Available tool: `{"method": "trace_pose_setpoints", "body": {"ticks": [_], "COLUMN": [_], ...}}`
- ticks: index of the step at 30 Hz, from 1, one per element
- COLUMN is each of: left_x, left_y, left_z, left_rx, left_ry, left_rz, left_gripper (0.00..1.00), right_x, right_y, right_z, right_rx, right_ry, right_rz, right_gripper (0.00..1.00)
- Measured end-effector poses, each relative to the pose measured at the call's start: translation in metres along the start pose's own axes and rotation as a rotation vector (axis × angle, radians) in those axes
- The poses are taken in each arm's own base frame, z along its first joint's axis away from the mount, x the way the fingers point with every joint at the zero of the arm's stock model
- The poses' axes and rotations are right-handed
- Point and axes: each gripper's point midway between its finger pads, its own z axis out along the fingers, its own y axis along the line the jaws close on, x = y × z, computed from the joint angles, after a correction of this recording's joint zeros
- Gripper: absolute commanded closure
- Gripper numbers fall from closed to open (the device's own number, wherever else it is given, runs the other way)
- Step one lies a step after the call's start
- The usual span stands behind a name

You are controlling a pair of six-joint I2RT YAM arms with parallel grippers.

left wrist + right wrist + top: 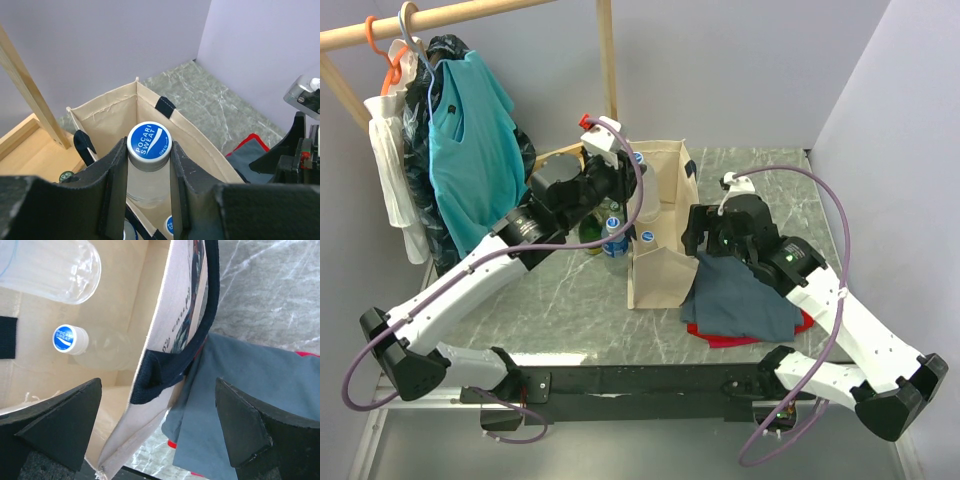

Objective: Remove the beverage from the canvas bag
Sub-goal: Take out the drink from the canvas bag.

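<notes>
- The beverage [148, 172], a clear plastic bottle, stands upright in the mouth of the canvas bag [658, 285], which sits mid-desk [570, 310] between the two arms.
- The bag looks soft and floppy. It may drag upward with the bottle unless its rim is steadied.
- The right fingers [60, 425] are spread wide and hold nothing; they straddle the bag's wall and its navy handle [172, 367].
- The left fingers [116, 180] are clamped on the bottle just under its blue cap [149, 142].
- The bottle's walls are probably smooth and thin, so they could slip or dent. The stiffer neck below the cap looks the surest hold.
- If it is full, expect moderate weight.
</notes>
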Motion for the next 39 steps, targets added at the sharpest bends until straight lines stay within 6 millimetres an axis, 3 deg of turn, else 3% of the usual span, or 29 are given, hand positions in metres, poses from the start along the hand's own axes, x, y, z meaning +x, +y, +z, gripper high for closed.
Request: {"method": "trace_pose_setpoints", "body": {"ticks": [13, 22, 28, 39], "left_x": [-0.02, -0.053, -0.07, -0.08], "left_y": [-0.001, 0.005, 0.009, 0.018], "left_z": [-0.015, -0.043, -0.06, -0.078], "left_rx": [0.009, -0.006, -0.021, -0.059], "left_ry": [-0.048, -0.137, -0.19, -0.213], "left_rz": [-0.006, -0.006, 0.003, -0.002], "left_gripper": [0.99, 0.99, 0.99, 0.99], "right_x": [-0.012, -0.026, -0.022, -0.03], "right_y": [0.007, 0.013, 0.015, 0.022], "right_z": [-0.002, -0.002, 0.006, 0.008], "right_rx": [-0.022, -0.037, -0.04, -0.06], "right_ry": [-0.022, -0.049, -0.025, -0.036], "right_rz": [-0.002, -0.014, -0.025, -0.035], "right_gripper": [0.0, 0.0, 0.0, 0.0]}}
